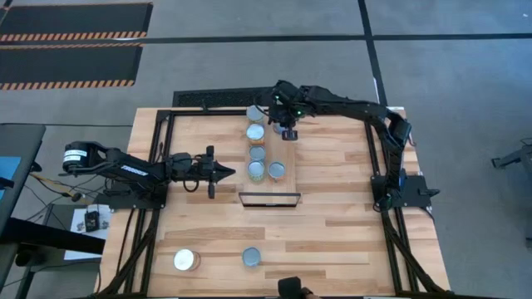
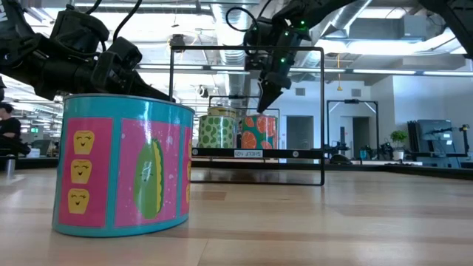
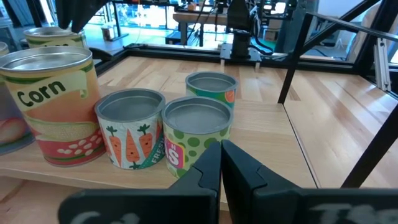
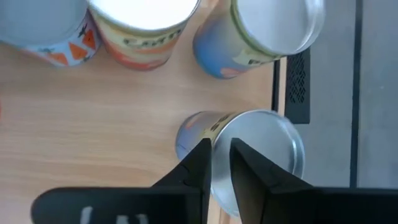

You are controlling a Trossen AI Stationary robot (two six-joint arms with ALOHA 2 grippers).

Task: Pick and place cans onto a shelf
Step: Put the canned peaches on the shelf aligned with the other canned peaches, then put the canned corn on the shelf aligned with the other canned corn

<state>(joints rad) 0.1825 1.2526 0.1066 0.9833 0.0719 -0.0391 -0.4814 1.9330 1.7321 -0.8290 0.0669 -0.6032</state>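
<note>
An open-plan robotics lab: exposed ceiling ducts (image 2: 384,29), more test rigs (image 2: 347,129) behind.

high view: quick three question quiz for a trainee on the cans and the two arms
1. True or false: the left gripper holds a small cylindrical tin can.
2. How many such cans stand on the butcher-block tabletop, off the pale wooden plank shelf? A one, B two, C four.
3. Which gripper hovers above the shelf's cans?
Key: 1 false; 2 B, the white-topped can and the grey-topped can; 3 the right gripper.
</note>
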